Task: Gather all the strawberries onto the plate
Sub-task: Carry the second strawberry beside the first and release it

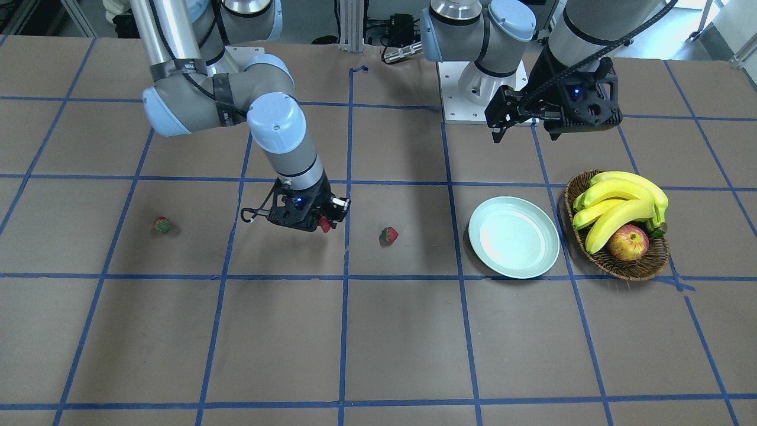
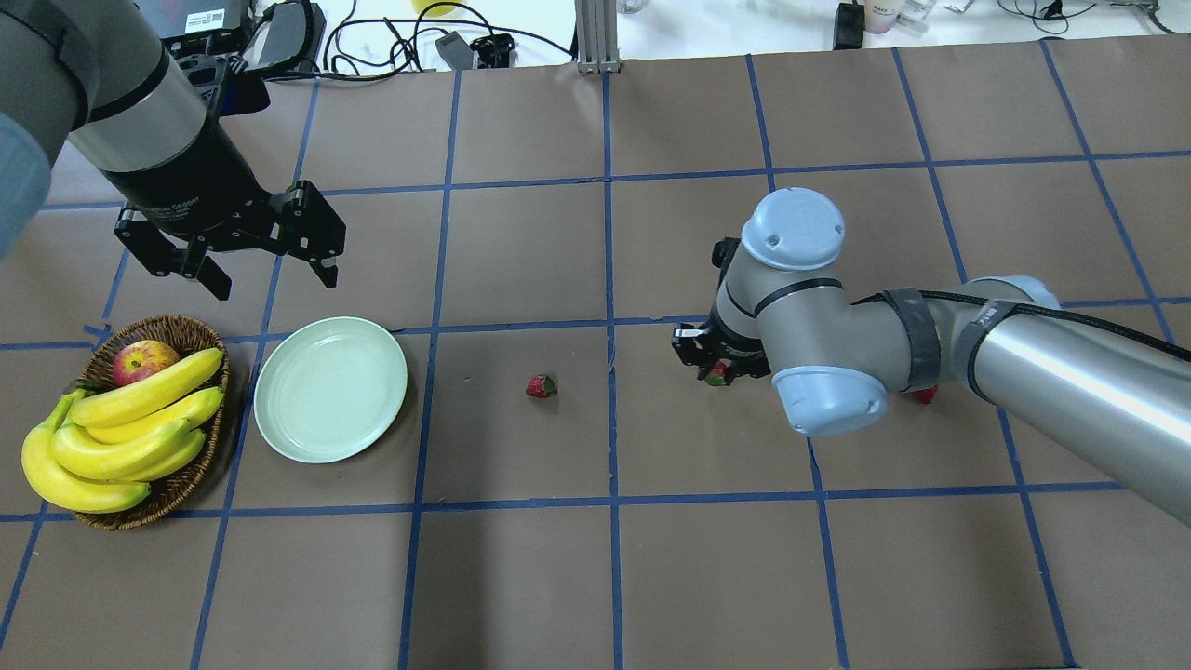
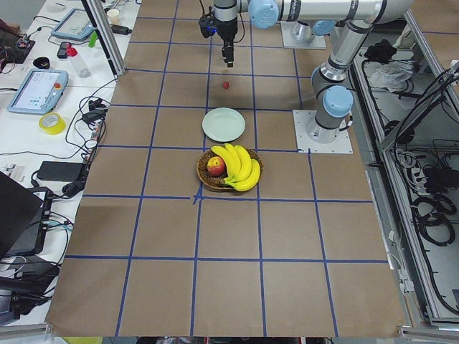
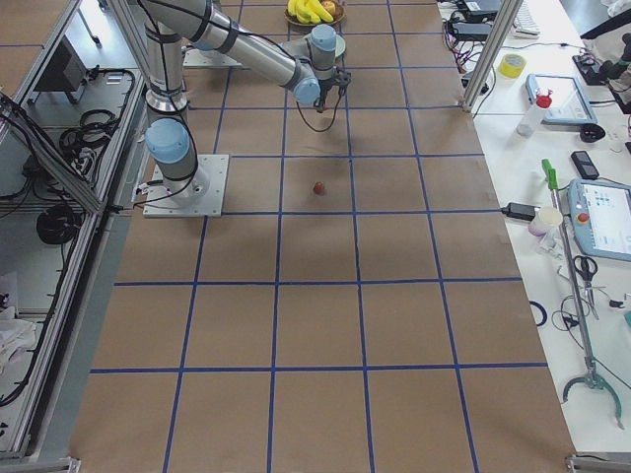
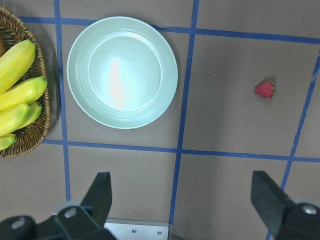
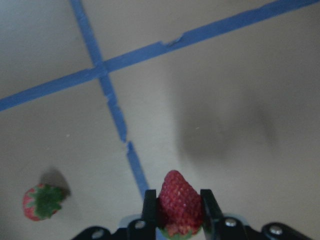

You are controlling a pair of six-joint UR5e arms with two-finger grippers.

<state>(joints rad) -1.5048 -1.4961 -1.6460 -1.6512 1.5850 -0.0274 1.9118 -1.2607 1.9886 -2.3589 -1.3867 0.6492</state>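
- The held strawberry [image 6: 181, 205] sits tip-down between the two fingers [image 6: 149, 202] of the right gripper [image 6: 178, 199], which pinch it from both sides above the table [image 1: 414, 331].
- The middle strawberry [image 2: 541, 385] lies on the table between the plate [image 2: 330, 391] and the right gripper, well apart from both.
- The far strawberry [image 1: 162, 225] lies on the table beyond the right gripper, on the side away from the plate.
- The left gripper [image 2: 273, 270] hangs high near the plate and the basket [image 2: 177, 323], its fingers spread wide and holding nothing.
- The basket, just beside the plate, holds bananas [image 2: 121, 437] and an apple [image 2: 144, 361].
- Only the right wrist view shows the pinch plainly. In the overhead view the wrist covers most of the held strawberry.
- The overhead view shows only a red sliver of the far strawberry behind the right arm. The front-facing view shows it whole.
- The right wrist view also shows a loose strawberry [image 6: 42, 201] across a tape line. I cannot tell which of the two it is.
- The left wrist view shows the plate, the middle strawberry and both spread fingers together.
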